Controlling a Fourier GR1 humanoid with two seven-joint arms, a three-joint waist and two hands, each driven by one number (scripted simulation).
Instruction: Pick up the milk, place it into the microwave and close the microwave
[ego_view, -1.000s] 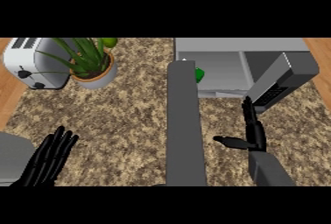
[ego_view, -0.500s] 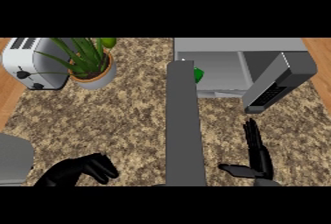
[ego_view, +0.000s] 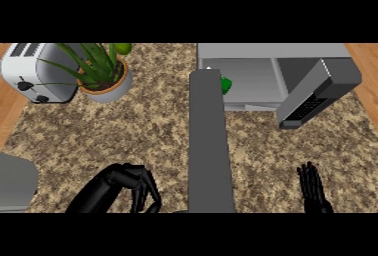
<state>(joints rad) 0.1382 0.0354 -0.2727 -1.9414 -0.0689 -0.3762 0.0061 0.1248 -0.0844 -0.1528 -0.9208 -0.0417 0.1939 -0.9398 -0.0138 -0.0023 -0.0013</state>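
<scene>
the microwave (ego_view: 255, 75) in the upper right of the frame stands with its door (ego_view: 316, 97) open. the milk (ego_view: 226, 85), i think, is the small green thing at its mouth, mostly hidden behind a long grey bar (ego_view: 210, 145). a carton should be light, stiff and a little slippery, so best taken round its middle. the left hand (ego_view: 125, 182), lower left, has its fingers curled on nothing; the right hand (ego_view: 314, 187), lower right, has its fingers straight and together.
</scene>
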